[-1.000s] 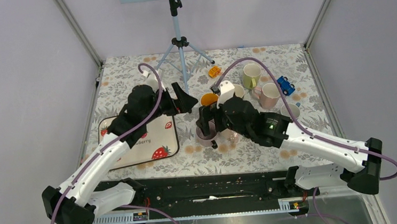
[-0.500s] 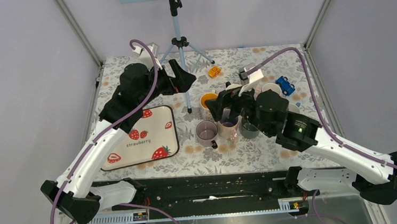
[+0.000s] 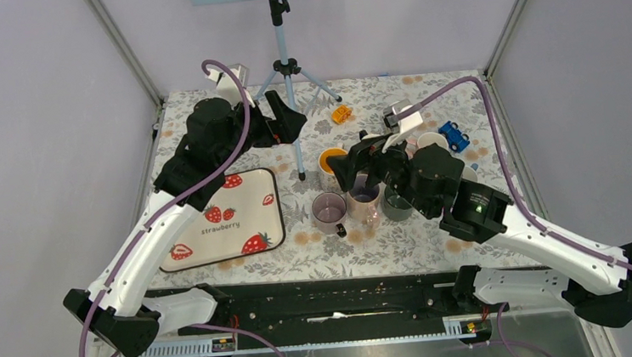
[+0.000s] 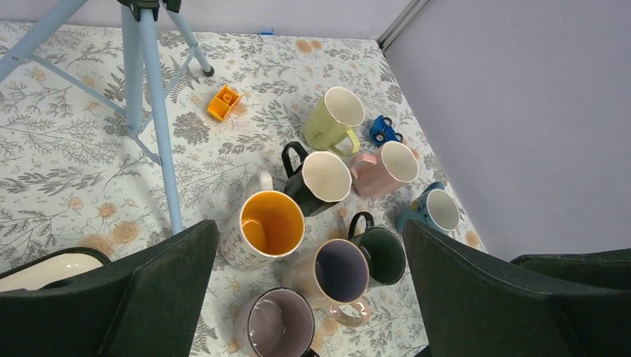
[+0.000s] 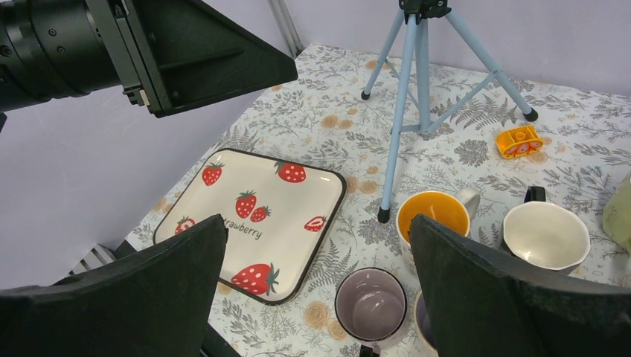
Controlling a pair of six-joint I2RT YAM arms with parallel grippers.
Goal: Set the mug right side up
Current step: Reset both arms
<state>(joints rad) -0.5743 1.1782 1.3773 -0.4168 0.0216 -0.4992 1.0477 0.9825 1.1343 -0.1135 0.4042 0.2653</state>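
Overhead, the mug [image 3: 329,211] stands mouth up near the middle of the worktop, toward the near edge, beside a strawberry tray [image 3: 256,213]. The left gripper [image 3: 289,123] and right gripper [image 3: 350,165] hang above, both spread wide and empty. From the left wrist, the mug sits nearest among other mugs [image 4: 272,223]. From the right wrist, its hollow faces upward.

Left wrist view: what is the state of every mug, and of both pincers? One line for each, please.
lilac mug: upright, empty
orange-lined mug: upright, empty
black mug: upright
yellow-green mug: upright
pink mug: upright
blue mug: upright
dark green mug: upright
purple-lined mug: upright
left pincer: open, holding nothing
right pincer: open, holding nothing
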